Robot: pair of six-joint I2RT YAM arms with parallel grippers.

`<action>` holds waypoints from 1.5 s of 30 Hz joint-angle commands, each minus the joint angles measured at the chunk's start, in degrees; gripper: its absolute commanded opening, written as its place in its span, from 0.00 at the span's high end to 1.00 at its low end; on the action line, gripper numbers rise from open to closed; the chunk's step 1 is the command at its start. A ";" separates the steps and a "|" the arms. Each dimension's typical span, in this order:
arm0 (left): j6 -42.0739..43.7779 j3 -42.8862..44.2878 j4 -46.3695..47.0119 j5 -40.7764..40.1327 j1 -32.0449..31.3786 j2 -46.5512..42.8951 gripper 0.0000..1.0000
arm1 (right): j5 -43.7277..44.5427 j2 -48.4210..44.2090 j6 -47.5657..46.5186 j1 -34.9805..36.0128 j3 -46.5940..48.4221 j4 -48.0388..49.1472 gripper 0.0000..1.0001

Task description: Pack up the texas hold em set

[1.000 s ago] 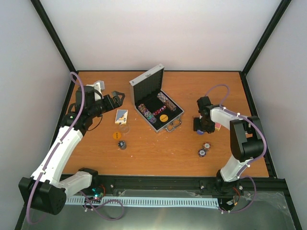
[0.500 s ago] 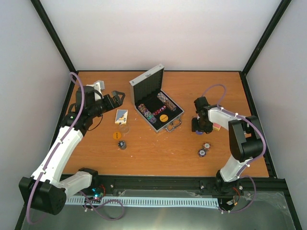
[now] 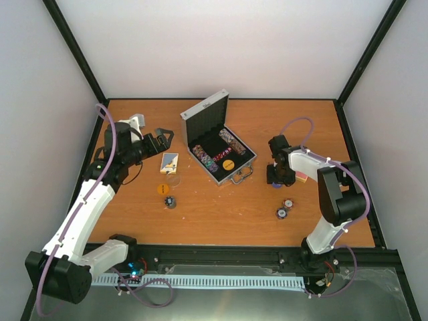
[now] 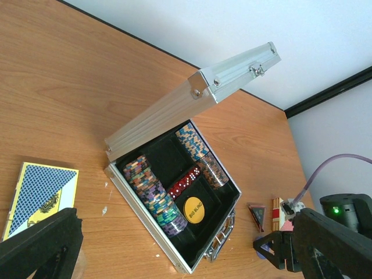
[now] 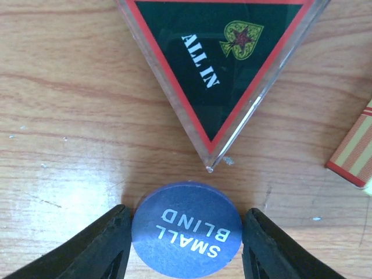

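The silver case (image 3: 236,175) stands open mid-table, rows of poker chips (image 4: 152,189), red dice and an orange disc (image 4: 193,210) in its black lining. Right of it, my right gripper (image 5: 187,244) points down at a purple "SMALL BLIND" disc (image 5: 186,232) lying flat on the table. Its fingers (image 5: 110,244) flank the disc, the left one touching and the right one a hair off. The dark triangular "ALL IN" token (image 5: 224,64) lies just beyond. My left gripper (image 3: 164,138) hovers wide open above a blue card box (image 3: 169,162), holding nothing.
A red striped card box (image 5: 351,157) lies right of the token. Two small chip stacks (image 3: 285,208) sit nearer the front right. An orange disc (image 3: 161,189), a clear round piece (image 3: 174,179) and a short chip stack (image 3: 171,201) lie front left of the case.
My right gripper's fingers have drawn in on the purple disc, and that wrist has shifted slightly left. The left arm has barely moved.
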 commanded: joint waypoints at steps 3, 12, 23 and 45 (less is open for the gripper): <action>-0.81 1.22 0.76 0.14 0.14 -1.19 0.00 | -2.47 0.70 -0.29 1.15 1.47 -3.44 0.47; -1.20 1.36 0.66 0.19 0.16 -1.20 0.00 | -4.13 -0.26 -1.45 4.19 9.10 -5.93 0.47; -1.55 0.97 0.11 -0.10 0.14 -1.37 0.00 | -1.95 -0.03 -0.21 6.12 10.75 -9.05 0.43; -0.78 0.66 -0.60 0.64 0.14 -1.64 0.00 | -2.80 0.90 -0.34 0.86 3.46 -6.32 0.30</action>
